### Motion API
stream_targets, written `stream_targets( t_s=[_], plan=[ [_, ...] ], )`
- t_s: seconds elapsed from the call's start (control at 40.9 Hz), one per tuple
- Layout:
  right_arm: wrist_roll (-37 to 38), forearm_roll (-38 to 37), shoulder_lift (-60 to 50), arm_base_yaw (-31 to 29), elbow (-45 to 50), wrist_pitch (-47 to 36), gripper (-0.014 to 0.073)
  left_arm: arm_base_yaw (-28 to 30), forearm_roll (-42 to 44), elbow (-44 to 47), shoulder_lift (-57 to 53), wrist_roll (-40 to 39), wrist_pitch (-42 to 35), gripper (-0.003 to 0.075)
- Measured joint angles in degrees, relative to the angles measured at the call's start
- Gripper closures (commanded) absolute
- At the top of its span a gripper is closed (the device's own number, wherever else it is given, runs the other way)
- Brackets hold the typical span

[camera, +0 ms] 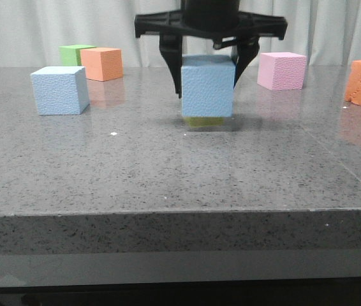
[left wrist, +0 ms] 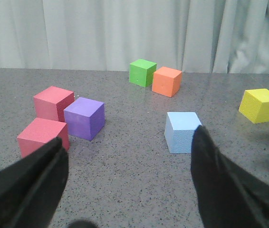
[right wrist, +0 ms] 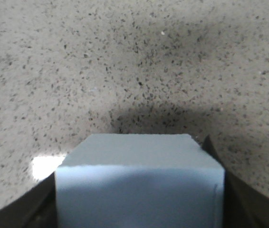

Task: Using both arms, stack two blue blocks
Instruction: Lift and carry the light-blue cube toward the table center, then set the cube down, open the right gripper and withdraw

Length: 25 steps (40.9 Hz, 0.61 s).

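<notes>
Blue foam sat pinched in my right gripper (camera: 207,67), that blue block (camera: 207,89) lifted just off the table (camera: 168,172), while the other blue block (left wrist: 183,132) waited leftward, ahead of my left gripper (left wrist: 129,156), its fingers spread.

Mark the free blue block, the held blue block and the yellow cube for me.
free blue block (left wrist: 182,131), left wrist view, front face.
held blue block (camera: 207,89), front view, front face.
yellow cube (left wrist: 260,105), left wrist view, its near corner.
</notes>
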Motion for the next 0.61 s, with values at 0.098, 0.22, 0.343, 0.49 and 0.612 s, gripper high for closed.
stream_targets(
  t_s=[0.098,0.22,0.343,0.49,0.612],
  plan=[
    [0.18,0.00,1.85,0.00,-1.39,0.96,0.0159,0.00,0.00,0.00,0.00,0.00,0.00,0.0188],
    [0.18,0.00,2.40,0.00,-1.81,1.09,0.0159,0.00,0.00,0.00,0.00,0.00,0.00,0.0188],
    [-1.24,0.00,2.40,0.00,-1.96,1.09,0.0146,0.00,0.00,0.00,0.00,0.00,0.00,0.0188],
    [-1.71,0.00,2.70,0.00,-1.96,1.09,0.0044,0.00,0.00,0.00,0.00,0.00,0.00,0.0188],
    [-1.76,0.00,2.86,0.00,-1.96,0.75,-0.0017,0.00,0.00,0.00,0.00,0.00,0.00,0.0188]
  ],
)
